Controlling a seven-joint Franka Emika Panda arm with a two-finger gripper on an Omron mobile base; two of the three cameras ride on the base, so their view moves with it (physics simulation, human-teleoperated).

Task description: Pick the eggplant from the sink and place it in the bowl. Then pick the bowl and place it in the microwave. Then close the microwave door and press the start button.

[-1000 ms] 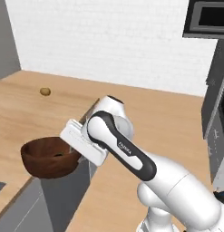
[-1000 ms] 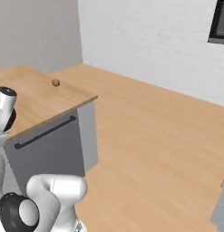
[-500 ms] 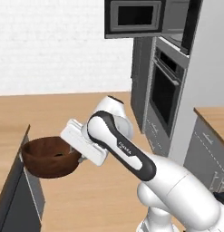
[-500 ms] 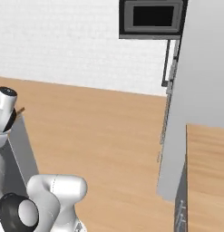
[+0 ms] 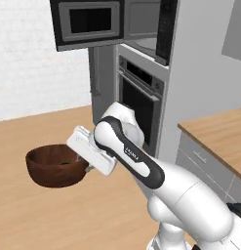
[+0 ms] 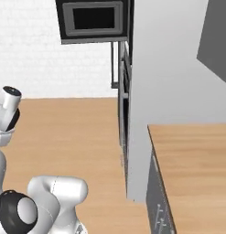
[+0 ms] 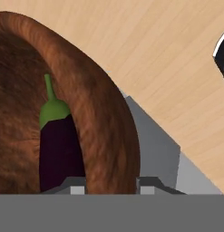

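The base has swung round: the open microwave (image 5: 141, 36) now faces it. Fingers (image 7: 111, 183) pinch the bowl (image 5: 56, 165) rim, eggplant (image 7: 59, 145) inside; loading comes next.

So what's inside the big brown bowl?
An eggplant with a green stem lies inside the wooden bowl. Its lower end is hidden at the picture's bottom edge, where the gripper clamps the rim.
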